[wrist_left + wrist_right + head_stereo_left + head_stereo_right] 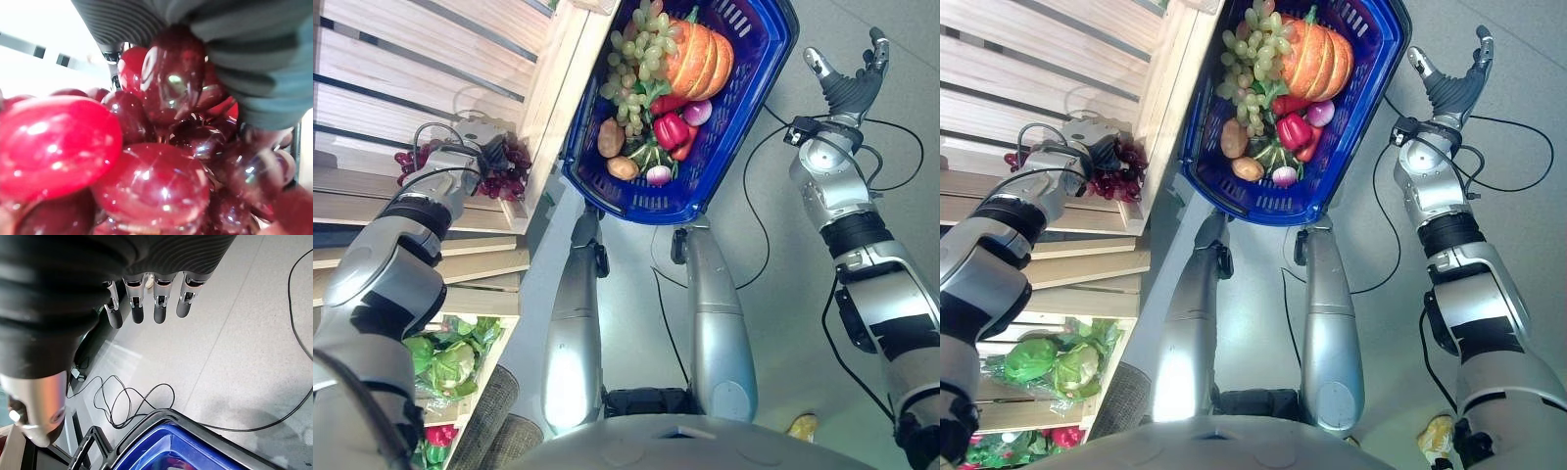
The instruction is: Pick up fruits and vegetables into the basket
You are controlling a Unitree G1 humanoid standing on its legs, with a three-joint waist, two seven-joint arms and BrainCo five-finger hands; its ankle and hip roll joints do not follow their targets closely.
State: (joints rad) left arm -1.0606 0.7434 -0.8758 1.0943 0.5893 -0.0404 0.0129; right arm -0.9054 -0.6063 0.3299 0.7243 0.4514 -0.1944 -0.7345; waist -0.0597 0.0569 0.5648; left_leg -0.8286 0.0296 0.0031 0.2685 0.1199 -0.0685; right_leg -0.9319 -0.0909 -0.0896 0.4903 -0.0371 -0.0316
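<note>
On a wooden shelf (pixel 431 69) lies a bunch of dark red grapes (pixel 514 168), seen from very close in the left wrist view (pixel 146 181). My left hand (pixel 472 147) is curled round the bunch, and grapes stick out on both sides of it. The blue basket (pixel 744 93) hangs in front of me. It holds green grapes (pixel 641 49), an orange pumpkin (pixel 700 54), a red pepper (pixel 671 129), a potato (pixel 610 137) and other small vegetables. My right hand (pixel 850 83) is held up beside the basket over the floor, its fingers (pixel 146 303) straight and holding nothing.
The shelf's wooden side board (pixel 553 88) stands between the red grapes and the basket. A lower shelf holds bagged green cabbages (pixel 1053 362) and something red (pixel 438 434). A small yellow object (pixel 800 426) lies on the grey floor at the right.
</note>
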